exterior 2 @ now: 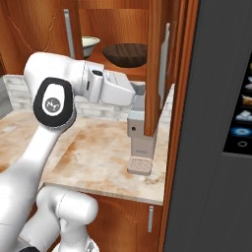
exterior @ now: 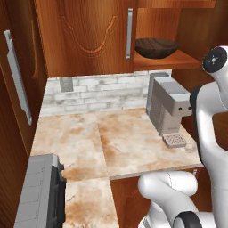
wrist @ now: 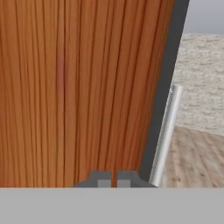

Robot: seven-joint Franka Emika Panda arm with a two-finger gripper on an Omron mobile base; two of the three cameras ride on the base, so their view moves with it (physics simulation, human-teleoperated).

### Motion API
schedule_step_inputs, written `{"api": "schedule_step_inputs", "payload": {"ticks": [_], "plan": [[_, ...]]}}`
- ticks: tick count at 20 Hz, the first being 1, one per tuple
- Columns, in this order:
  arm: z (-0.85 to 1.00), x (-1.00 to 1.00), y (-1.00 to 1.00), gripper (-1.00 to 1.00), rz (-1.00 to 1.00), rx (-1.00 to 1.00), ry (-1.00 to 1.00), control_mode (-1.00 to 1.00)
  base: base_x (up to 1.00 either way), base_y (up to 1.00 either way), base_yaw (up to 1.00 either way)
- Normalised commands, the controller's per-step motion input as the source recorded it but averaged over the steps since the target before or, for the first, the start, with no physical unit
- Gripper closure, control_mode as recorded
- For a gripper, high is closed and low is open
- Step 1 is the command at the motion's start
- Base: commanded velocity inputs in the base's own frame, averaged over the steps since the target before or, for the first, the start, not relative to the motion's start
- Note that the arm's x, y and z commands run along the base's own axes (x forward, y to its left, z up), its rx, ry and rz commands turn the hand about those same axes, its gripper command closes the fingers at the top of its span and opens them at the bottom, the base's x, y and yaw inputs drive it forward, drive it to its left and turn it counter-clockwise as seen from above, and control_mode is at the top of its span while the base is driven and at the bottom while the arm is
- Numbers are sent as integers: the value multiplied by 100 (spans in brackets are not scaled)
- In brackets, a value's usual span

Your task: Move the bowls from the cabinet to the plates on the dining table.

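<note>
Fingers (wrist: 110,180) pressed together, holding nothing, tips close against inner wood face of open cabinet door (exterior 2: 153,69).
Door handle (wrist: 165,135) just beside tips, past door edge.
Brown bowl (exterior 2: 125,53) on cabinet shelf (exterior: 165,61), above coffee machine (exterior: 167,107).
Cream bowl (exterior 2: 89,46) on same shelf, next to brown one, partly hidden by cabinet front.
Key relation: both bowls at about hand height and deeper in cabinet, on door's hinge side; brown one probably nearer.
Plates, dining table elsewhere.
</note>
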Motion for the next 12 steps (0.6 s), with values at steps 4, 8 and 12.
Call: {"api": "schedule_step_inputs", "payload": {"ticks": [4,8,12], "plan": [[-8,6,-32,100,0,0,0,-100,0,0,0],[-7,4,-32,100,0,0,0,-100,0,0,0],[-10,5,-37,100,3,0,0,-100,0,0,0]]}}
